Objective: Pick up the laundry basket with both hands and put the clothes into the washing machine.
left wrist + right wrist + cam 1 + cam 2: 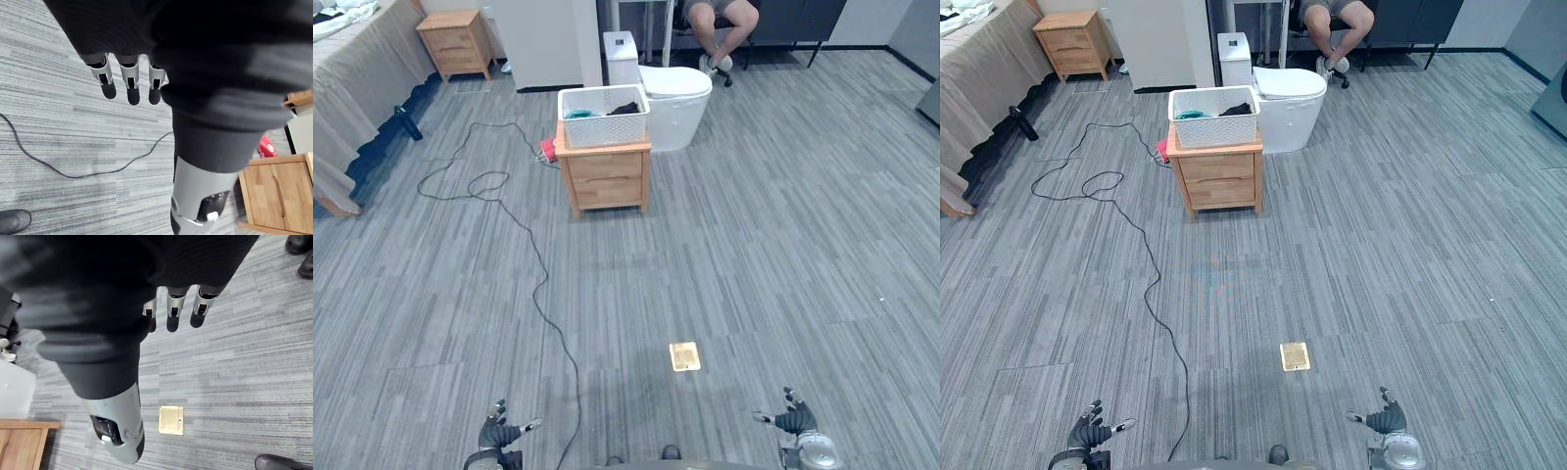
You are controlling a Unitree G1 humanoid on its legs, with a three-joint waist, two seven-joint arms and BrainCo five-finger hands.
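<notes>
White laundry basket (pixel 1214 130) sits atop wooden nightstand (pixel 1221 182).

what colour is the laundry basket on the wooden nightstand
The laundry basket is white with lattice-patterned walls, best seen in the left eye view.

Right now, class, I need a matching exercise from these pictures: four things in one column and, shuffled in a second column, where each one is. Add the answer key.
Column one
1. laundry basket
2. brass floor plate
3. person
4. left hand

Column two
A. sitting at the far end of the room
B. on top of the wooden nightstand
C. low at the near edge, open and empty
D. flat on the grey floor, nearer than that nightstand

Pairs: 1-B, 2-D, 3-A, 4-C
</notes>
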